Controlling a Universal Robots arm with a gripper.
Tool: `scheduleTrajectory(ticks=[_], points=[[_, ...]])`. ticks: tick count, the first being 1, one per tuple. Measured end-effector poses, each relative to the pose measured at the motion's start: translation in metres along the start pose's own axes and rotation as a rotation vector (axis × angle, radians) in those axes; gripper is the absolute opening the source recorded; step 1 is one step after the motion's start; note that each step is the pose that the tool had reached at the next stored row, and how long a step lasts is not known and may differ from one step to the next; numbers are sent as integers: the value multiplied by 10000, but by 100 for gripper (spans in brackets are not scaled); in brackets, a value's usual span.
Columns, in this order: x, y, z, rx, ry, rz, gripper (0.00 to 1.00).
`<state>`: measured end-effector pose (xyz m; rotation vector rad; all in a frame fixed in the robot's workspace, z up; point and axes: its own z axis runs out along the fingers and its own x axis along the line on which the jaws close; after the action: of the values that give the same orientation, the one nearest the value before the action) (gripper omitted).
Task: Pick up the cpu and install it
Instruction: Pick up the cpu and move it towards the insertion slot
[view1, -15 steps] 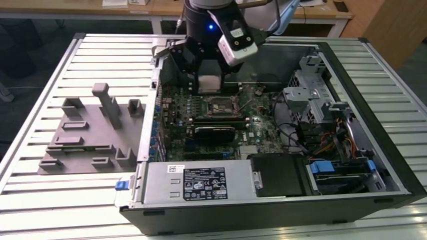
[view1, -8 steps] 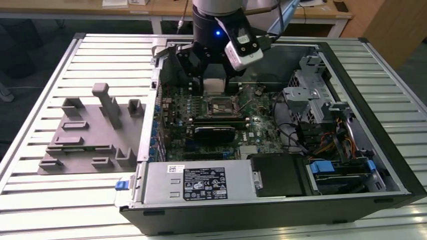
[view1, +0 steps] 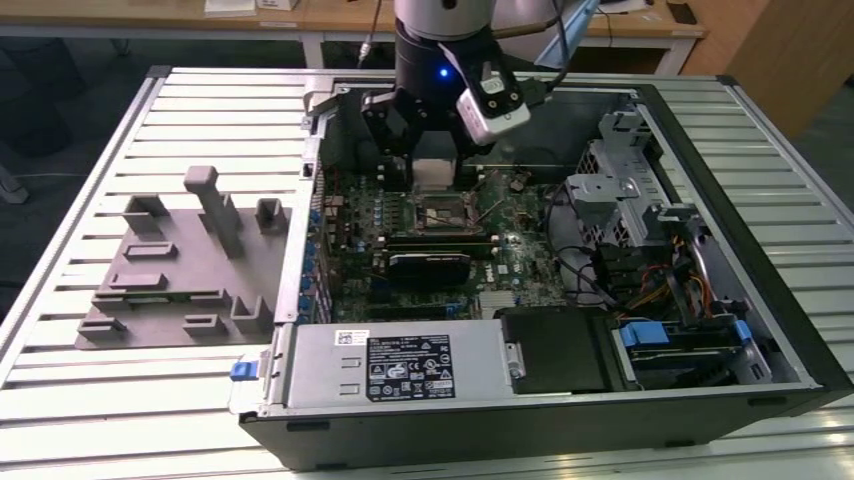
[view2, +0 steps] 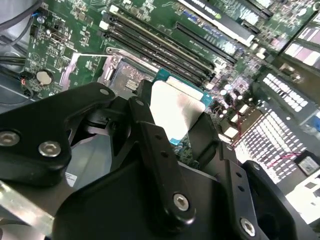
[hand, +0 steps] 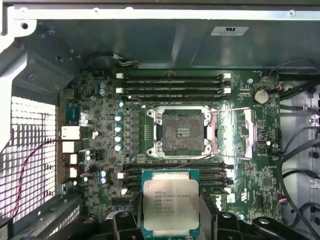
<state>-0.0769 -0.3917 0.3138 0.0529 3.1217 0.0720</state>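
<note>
The cpu (hand: 170, 202), a flat square chip with a pale silver top and a teal-green rim, hangs above the motherboard with my gripper (hand: 170, 212) shut on its two opposite edges. Black fingers (hand: 210, 215) flank it in both wrist views; in the second wrist view the cpu (view2: 175, 107) shows between the dark finger links. The open socket (hand: 181, 132), a dark square in a metal frame, lies a short way beyond the chip, with nothing in it. In the exterior view the gripper (view1: 434, 170) hovers inside the open case, just behind the socket (view1: 441, 212).
The computer case (view1: 787, 330) lies open on a slatted metal table (view1: 80, 400). Memory slots (hand: 172, 82) run on both sides of the socket. A grey fixture plate (view1: 174, 270) with upright blocks lies at the exterior view's left. Power supply (view1: 400, 365), drive cage (view1: 621, 195) and cables crowd the case.
</note>
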Motion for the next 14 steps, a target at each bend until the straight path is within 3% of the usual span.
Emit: scheduleTrajectory(ticks=[14], points=[[-187,194,170,17,121,5,54]])
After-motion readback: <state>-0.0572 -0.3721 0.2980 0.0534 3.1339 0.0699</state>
